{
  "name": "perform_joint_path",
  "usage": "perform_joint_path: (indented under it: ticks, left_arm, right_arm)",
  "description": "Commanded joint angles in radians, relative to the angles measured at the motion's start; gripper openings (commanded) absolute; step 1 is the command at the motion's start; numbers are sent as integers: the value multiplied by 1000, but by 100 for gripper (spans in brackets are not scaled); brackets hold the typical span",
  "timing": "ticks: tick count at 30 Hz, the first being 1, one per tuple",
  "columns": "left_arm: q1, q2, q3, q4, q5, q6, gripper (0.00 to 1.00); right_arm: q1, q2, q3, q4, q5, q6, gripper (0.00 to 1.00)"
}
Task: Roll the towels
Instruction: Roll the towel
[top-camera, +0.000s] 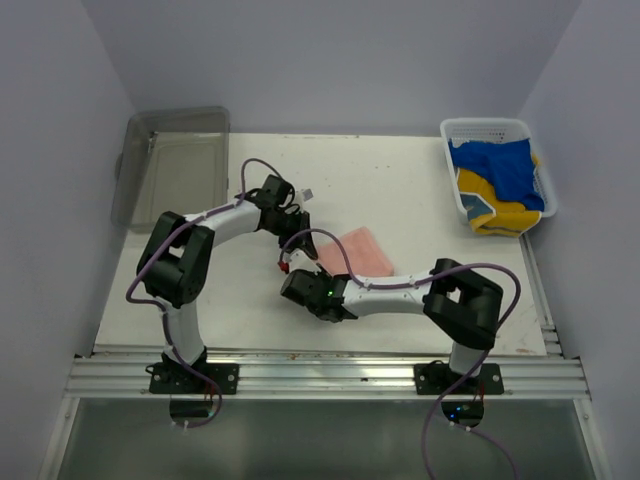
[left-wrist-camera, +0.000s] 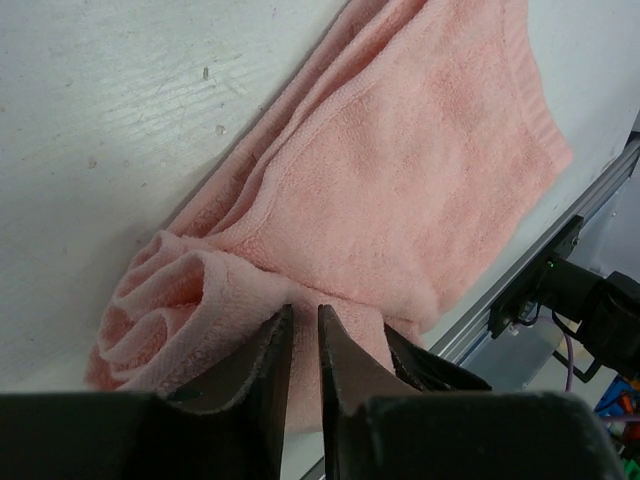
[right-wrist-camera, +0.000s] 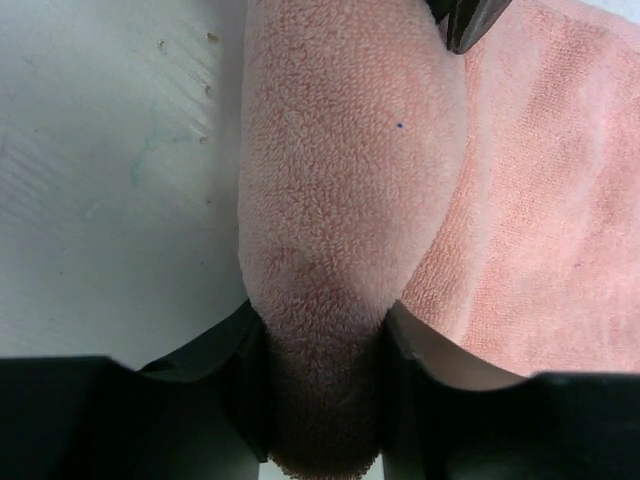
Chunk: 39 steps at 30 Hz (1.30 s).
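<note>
The pink towel (top-camera: 362, 252) lies mid-table with its near-left end rolled up. In the left wrist view the roll (left-wrist-camera: 170, 310) curls at lower left and the flat part (left-wrist-camera: 400, 170) stretches away. My left gripper (left-wrist-camera: 303, 308) (top-camera: 291, 250) is open by a narrow slit, its tips pressing into the fold beside the roll. My right gripper (right-wrist-camera: 320, 315) (top-camera: 305, 272) is shut on the roll (right-wrist-camera: 340, 170), which fills the space between both fingers. The left gripper's fingertip (right-wrist-camera: 465, 20) shows at the roll's far end. A blue towel (top-camera: 505, 165) and a yellow towel (top-camera: 495, 205) sit in the basket.
The white mesh basket (top-camera: 490, 127) stands at the back right corner. A grey translucent tray (top-camera: 180, 160) sits at the back left. The metal rail of the table's near edge (top-camera: 320, 375) runs beneath both arm bases.
</note>
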Motion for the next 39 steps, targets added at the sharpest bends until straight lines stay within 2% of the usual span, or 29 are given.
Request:
perform_joint_path:
  ticks: [1, 5, 6, 8, 9, 10, 17, 25, 29, 37, 39]
  left_arm:
    - [4, 11, 0, -40, -83, 24, 22]
    - [33, -53, 14, -66, -80, 15, 37]
    - [40, -70, 15, -69, -80, 14, 49]
    - [62, -117, 23, -78, -88, 9, 65]
    - [66, -128, 26, -83, -91, 9, 77]
    - [70, -138, 28, -93, -95, 6, 78]
    - [70, -231, -96, -35, -97, -54, 81]
    - [70, -245, -208, 52, -71, -81, 98]
    - [70, -210, -216, 117, -57, -98, 97]
    - [62, -93, -169, 206, -6, -126, 87]
    - [56, -63, -164, 218, -2, -129, 82]
  right_arm:
    - [-47, 15, -107, 88, -256, 135, 30]
    - [-124, -83, -230, 276, -457, 186, 23]
    - [-156, -119, -269, 300, -483, 198, 22]
    - [-188, -146, -299, 353, -542, 240, 22]
    - [-224, -170, -328, 376, -591, 255, 21]
    - [-236, -179, -345, 412, -635, 289, 21]
    - [-307, -166, -457, 658, -795, 435, 16]
    - [-365, -127, -572, 872, -890, 557, 16]
    - [-367, -115, -577, 886, -898, 560, 16]
    - [-368, -121, -569, 840, -886, 524, 16]
    - [-368, -120, -560, 815, -883, 511, 16]
